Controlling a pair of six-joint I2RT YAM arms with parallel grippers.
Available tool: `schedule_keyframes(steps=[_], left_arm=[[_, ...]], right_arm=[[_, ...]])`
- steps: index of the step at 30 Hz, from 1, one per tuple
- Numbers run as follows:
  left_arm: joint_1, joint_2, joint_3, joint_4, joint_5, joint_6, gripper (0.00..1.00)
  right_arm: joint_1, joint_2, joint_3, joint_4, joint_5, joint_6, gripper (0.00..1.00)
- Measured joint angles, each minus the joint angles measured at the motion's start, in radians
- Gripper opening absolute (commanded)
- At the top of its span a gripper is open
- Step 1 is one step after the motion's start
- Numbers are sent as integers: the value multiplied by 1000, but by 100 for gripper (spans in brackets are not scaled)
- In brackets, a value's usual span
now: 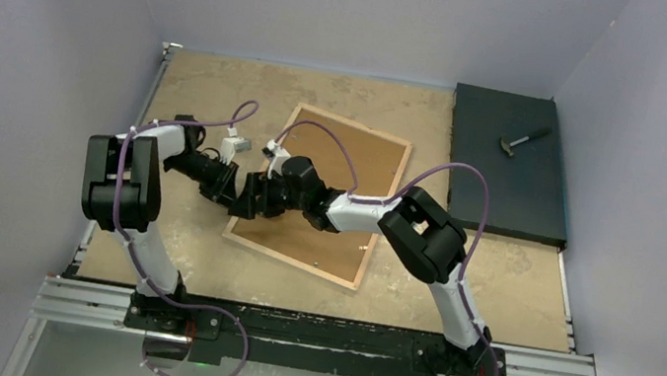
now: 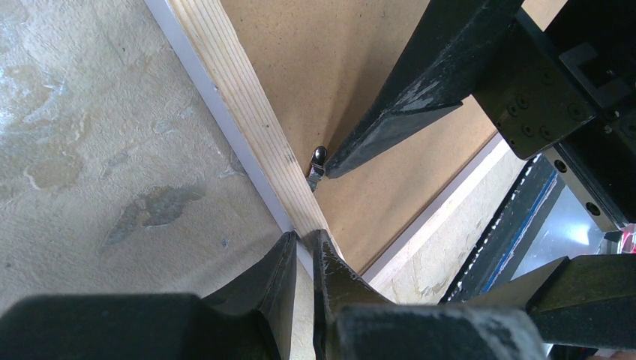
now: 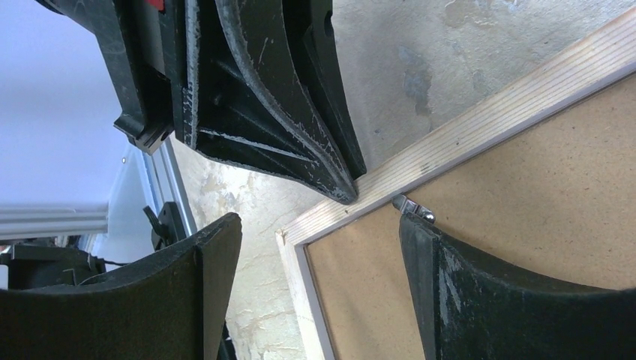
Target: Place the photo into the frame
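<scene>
The frame lies face down on the table, its light wood rail around a brown backing board. The photo is out of view. My left gripper is shut, its tips resting on the rail near the frame's near-left corner. My right gripper is open over that corner. One of its fingers touches a small metal tab at the board's edge, and the other hangs over bare table. In the top view the two grippers meet at the frame's left edge.
A black slab lies at the back right with a small hammer on it. Pale walls close in the table on three sides. A metal rail holding the arm bases runs along the near edge.
</scene>
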Motion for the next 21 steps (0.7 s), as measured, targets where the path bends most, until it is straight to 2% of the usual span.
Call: schedule_keyframes(steps=[16, 21], left_arm=[[0, -3, -3, 3, 1, 0, 2], [0, -3, -3, 3, 1, 0, 2]], right_arm=[[6, 13, 0, 39, 82, 55, 77], [6, 13, -8, 52, 85, 59, 80]])
